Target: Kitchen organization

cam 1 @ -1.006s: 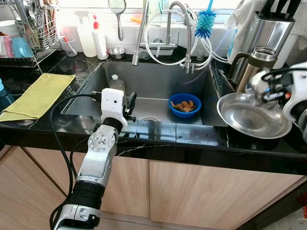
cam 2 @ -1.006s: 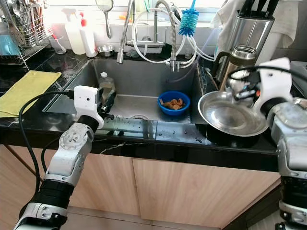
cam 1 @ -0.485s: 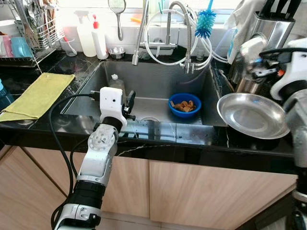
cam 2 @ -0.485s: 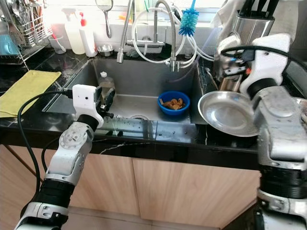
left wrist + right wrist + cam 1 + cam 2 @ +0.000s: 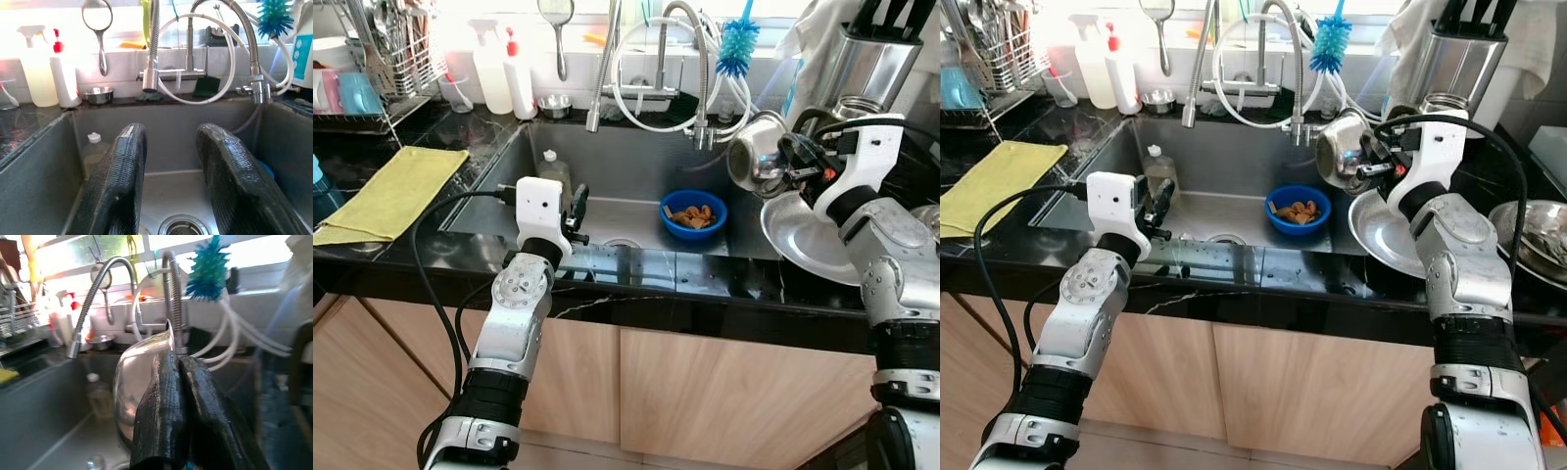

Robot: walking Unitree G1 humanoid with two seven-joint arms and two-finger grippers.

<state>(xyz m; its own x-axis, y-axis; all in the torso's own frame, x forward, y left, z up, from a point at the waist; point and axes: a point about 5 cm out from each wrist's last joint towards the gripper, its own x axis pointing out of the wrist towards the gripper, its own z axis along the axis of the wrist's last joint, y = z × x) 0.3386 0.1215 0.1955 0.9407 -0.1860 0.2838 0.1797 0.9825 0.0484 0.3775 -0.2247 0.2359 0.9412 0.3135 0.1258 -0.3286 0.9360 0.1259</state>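
Right eye view: right gripper pinches shiny round steel bowl's rim over grey sink; left gripper open, empty.

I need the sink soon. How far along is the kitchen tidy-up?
Partly done. A large steel plate already lies on the counter right of the sink. In hand: the right gripper pinches the rim of a steel bowl above the sink's right edge. Left: the blue bowl of scraps and a small bottle sit in the basin, where the left gripper hovers open.
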